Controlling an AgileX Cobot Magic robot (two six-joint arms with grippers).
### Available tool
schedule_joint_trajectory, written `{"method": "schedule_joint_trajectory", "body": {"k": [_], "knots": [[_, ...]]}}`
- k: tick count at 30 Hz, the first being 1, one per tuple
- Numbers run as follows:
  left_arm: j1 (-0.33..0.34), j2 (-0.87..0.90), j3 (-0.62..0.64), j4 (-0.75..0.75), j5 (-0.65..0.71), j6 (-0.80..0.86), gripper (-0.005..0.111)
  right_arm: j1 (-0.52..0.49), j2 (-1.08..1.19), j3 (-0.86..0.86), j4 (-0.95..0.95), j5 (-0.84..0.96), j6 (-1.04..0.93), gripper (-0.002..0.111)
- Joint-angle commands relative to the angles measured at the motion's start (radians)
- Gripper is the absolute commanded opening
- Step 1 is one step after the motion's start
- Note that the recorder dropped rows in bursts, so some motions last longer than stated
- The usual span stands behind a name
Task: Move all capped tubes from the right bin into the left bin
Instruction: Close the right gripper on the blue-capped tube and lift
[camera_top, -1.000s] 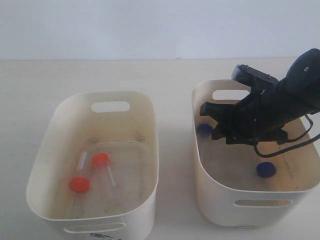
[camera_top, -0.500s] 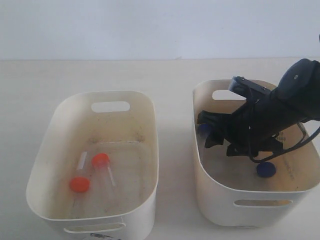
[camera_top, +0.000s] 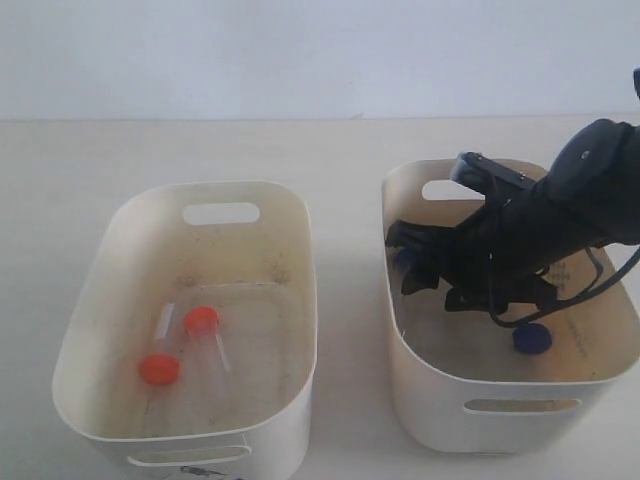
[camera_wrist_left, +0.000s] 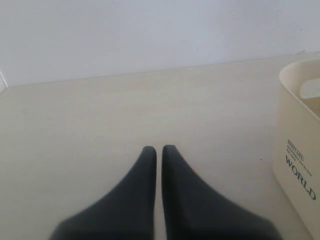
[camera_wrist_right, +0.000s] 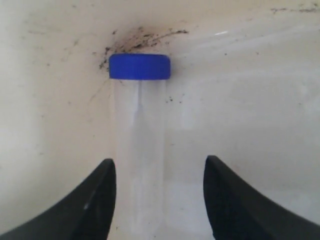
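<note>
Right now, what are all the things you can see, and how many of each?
left bin: one, cream, on the left in the exterior view
right bin: one, cream, on the right in the exterior view
orange-capped tubes: two, clear with orange-red caps, lying in the left bin
blue-capped tubes: two, clear with dark blue caps, in the right bin
table: one, pale beige, under both bins
wall: one, whitish, behind the table
left pincer: one, black, shut, over bare table
right pincer: one, black, open, inside the right bin, its fingers either side of one blue-capped tube
</note>
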Motion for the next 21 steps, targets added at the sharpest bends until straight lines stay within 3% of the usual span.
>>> {"method": "schedule_joint_trajectory", "body": {"k": [1,21], "knots": [[0.001,-0.002,-0.004,-0.007,-0.015,-0.012,0.004,0.036,0.026,-0.001,0.0,-0.025,-0.01,0.051],[0.001,-0.002,-0.004,-0.007,-0.015,-0.012,0.004,0.045,0.152,-0.001,-0.015,-0.02,-0.014,0.051]]}}
